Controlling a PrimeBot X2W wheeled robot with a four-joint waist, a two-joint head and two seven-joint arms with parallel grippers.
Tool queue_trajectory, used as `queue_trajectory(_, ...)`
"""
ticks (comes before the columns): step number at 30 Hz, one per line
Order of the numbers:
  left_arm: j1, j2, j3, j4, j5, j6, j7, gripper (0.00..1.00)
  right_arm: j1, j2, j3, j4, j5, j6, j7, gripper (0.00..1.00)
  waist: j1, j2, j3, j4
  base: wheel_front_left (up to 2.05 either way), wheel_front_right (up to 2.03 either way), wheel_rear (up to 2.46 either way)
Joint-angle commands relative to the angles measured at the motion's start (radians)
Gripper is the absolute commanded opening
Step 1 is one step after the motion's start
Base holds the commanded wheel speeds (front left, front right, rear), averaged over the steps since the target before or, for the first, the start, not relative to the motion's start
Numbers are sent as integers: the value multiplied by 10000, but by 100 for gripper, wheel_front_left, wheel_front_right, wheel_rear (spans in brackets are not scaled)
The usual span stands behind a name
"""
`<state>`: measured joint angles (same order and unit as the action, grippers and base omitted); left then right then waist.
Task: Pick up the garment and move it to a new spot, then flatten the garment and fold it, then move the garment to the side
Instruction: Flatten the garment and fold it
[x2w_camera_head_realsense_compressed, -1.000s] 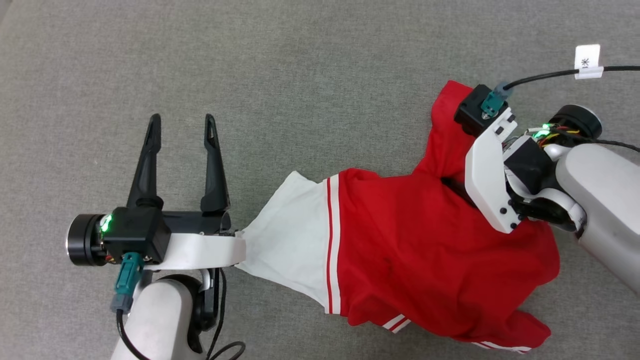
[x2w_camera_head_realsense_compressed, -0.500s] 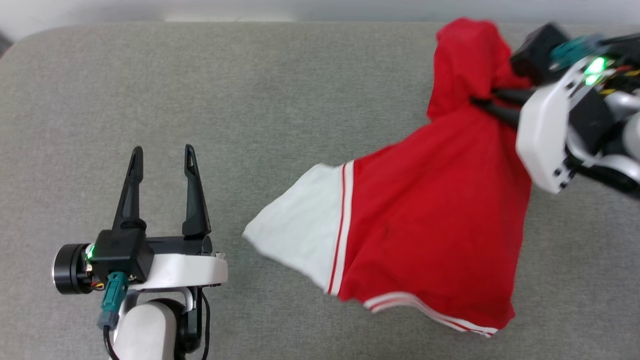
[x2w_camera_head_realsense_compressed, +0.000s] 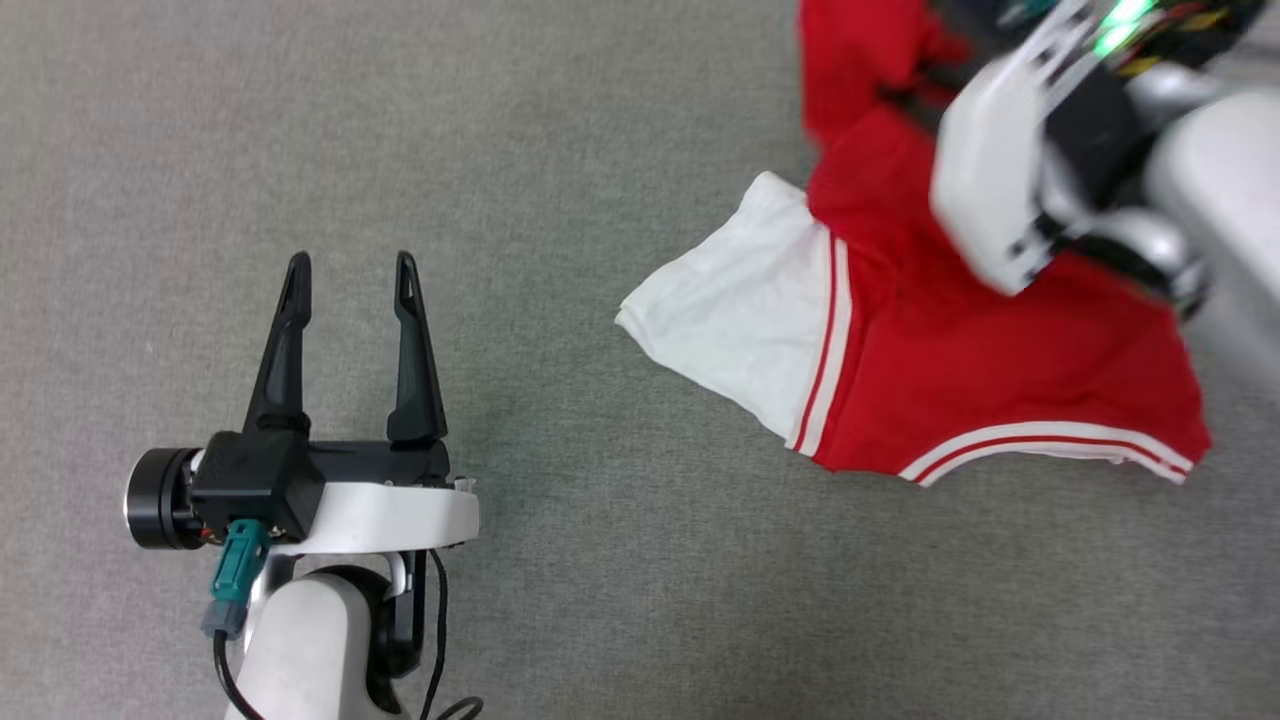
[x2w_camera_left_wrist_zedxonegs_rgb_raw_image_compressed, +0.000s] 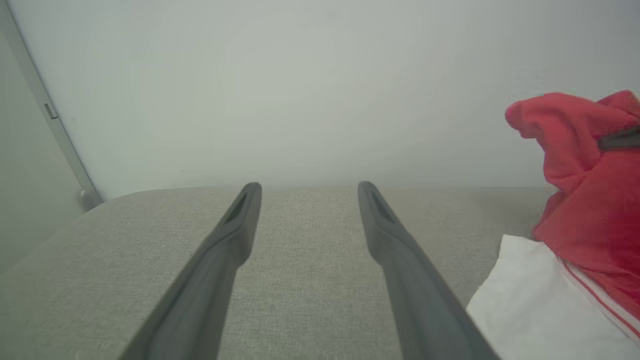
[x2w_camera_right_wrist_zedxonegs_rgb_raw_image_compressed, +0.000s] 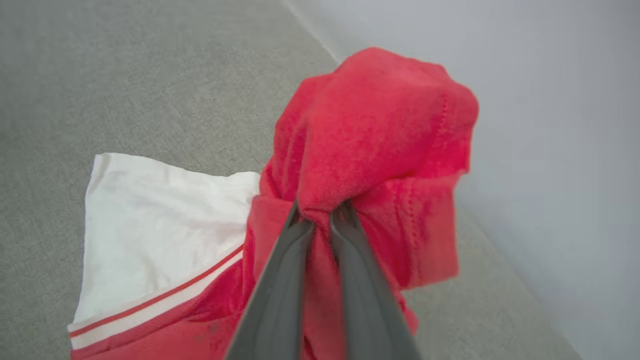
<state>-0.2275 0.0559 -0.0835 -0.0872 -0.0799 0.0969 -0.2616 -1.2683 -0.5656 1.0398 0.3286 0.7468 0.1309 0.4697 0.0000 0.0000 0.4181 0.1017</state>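
Note:
The garment, a red jersey shirt with a white sleeve and red-and-white striped trim, hangs bunched at the upper right of the head view, its lower part trailing on the grey surface. My right gripper is shut on a fold of the garment's red cloth, which drapes over the fingertips. In the left wrist view the garment shows at the right edge. My left gripper stands open at the lower left, well apart from the white sleeve, with nothing between its fingers.
A grey fabric-covered surface spreads under everything. A pale wall rises behind its far edge, with a rounded corner at the left in the left wrist view. A cable loops by my left forearm.
My right gripper has shut on the red cloth and lifted it up and away to the right. The white sleeve has slid farther from my left gripper. The head camera has shifted.

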Motion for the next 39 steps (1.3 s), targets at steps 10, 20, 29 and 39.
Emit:
queue_trajectory(10, -335, -55, 46, 62, -24, 64, -48, 100, 1135, 1537, 1790, 2237, 872, -2, -345, 0, 0, 0, 724, 271, 0, 0, 0)
queue_trajectory(20, -11, -55, 213, 236, 38, 89, -48, 100, 53, 538, 1594, 1085, 1078, -5, -2637, 100, 0, 0, -29, -276, 0, 0, 0)
queue_trajectory(29, 523, -57, 445, 297, 145, -75, -48, 100, 806, -1590, -542, -648, 767, -5, -4189, 100, 0, 0, -947, -677, 0, 0, 0)
queue_trajectory(39, 885, 35, 830, 183, 364, -266, -48, 100, 5072, -140, -6541, -15, -1724, -3, -7088, 100, 0, 0, -1659, -1068, 0, 0, 0)
